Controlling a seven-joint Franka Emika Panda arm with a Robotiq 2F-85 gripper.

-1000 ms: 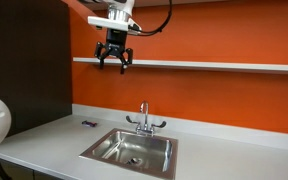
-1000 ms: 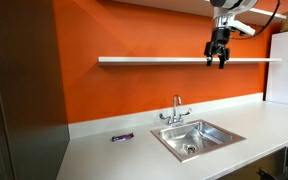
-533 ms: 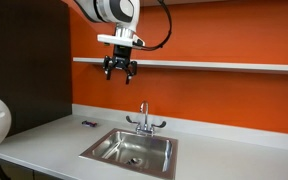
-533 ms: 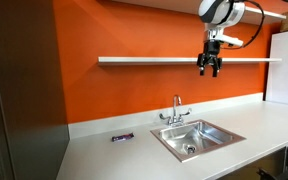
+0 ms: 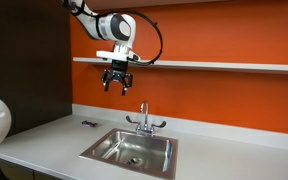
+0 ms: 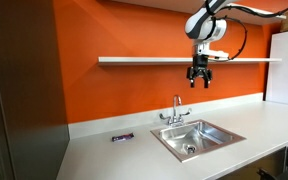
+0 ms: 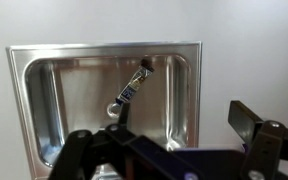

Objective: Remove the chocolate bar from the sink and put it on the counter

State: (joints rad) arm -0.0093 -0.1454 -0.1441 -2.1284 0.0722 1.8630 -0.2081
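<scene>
1. High above the sink (image 5: 129,148), just under the shelf (image 5: 224,66), the gripper (image 5: 116,86) hung empty, its jaws spread wide and pointing down.
2. At about 9 o'clock from the basin in an exterior view, a small purple wrapped item, apparently the chocolate bar (image 6: 122,136), lay flat on the counter (image 6: 104,160). It was well apart from the sink rim and not inside the basin.
3. Handling, as a judgement: the bar was probably light, thin and stiff, liable to snap if bent, with a slick wrapper. The best hold would be across its short width near the middle, closing gently.
4. The wrist view looked straight down into the basin, with a wrapped bar lying inside it, next to the drain. Of the purple bar on the counter, only a sliver showed in that view, beside a gripper finger. Both exterior views showed the bar and the gripper's height, but the basin floor only at a slant.
</scene>
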